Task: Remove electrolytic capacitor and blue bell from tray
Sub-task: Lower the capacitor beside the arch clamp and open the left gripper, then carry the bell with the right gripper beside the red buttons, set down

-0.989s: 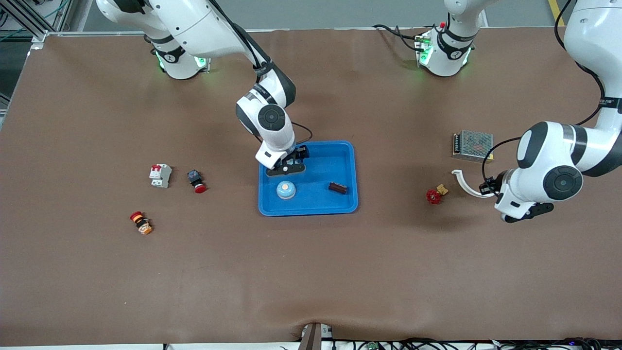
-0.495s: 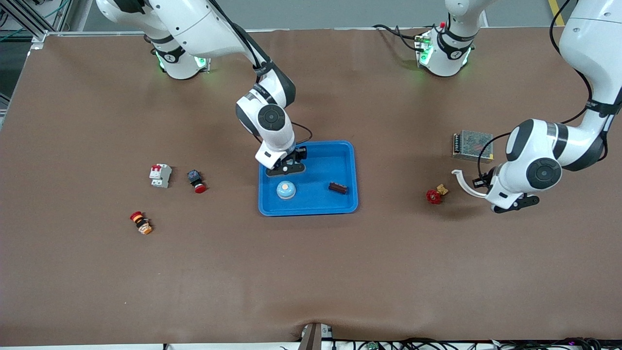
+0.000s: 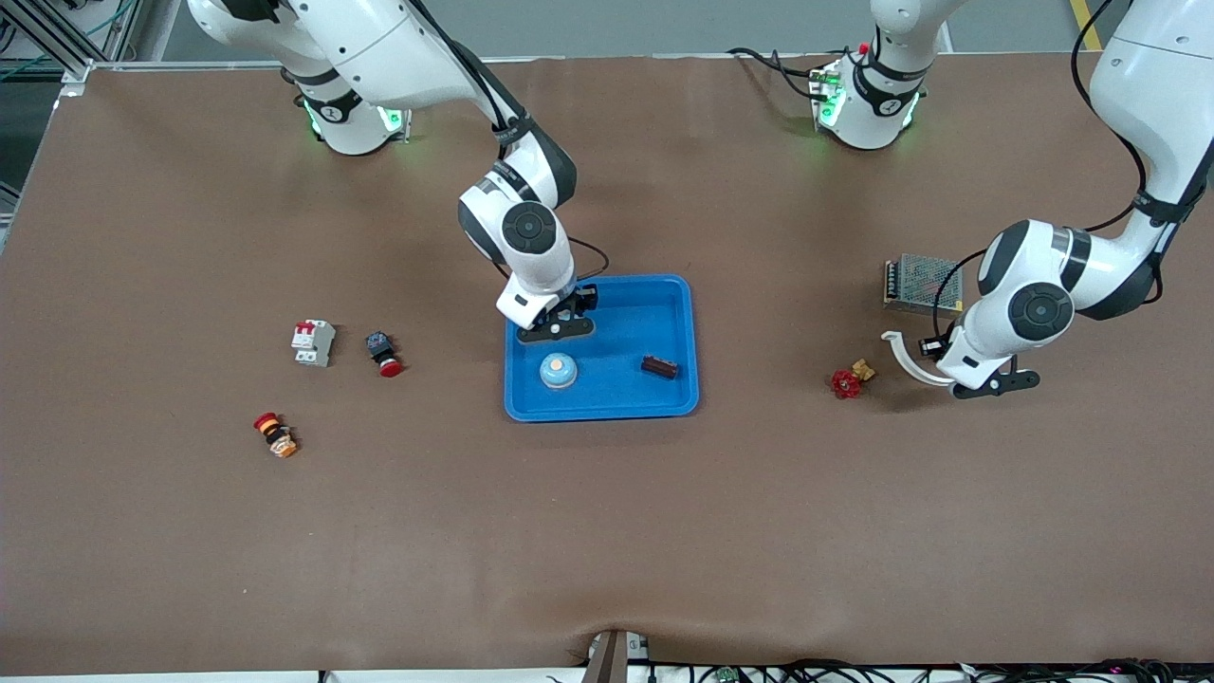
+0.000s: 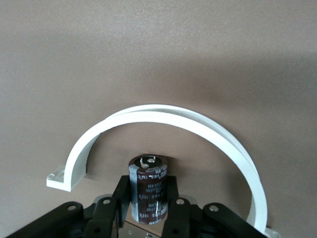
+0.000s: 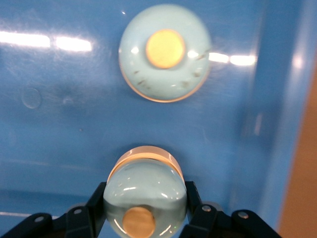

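Holding, right gripper (image 5: 145, 208): clamped on a pale-blue bell (image 5: 146, 183), low over the tray (image 3: 678, 304) at the corner toward the right arm's base.
Holding, left gripper (image 4: 147, 198): clamped on the electrolytic capacitor (image 4: 148, 173), upright, over bare table just beside a white curved bracket (image 4: 163, 116).
Tray contents: second bell (image 3: 558, 371) resting on the floor, nearer the front camera than the right gripper; dark brown cylinder (image 3: 659, 366) lying on its side toward the left arm's end, probably another capacitor.
Bell handling: likely light, rigid, glossy dome, so slippery; best taken across the base rim, as gripped now, not on the curved top.
Capacitor handling: likely light and stiff, smooth sleeve; best gripped across the can's sides, clear of the terminal end.
Outside the tray: red valve (image 3: 847, 382) near the bracket, well apart from the tray.
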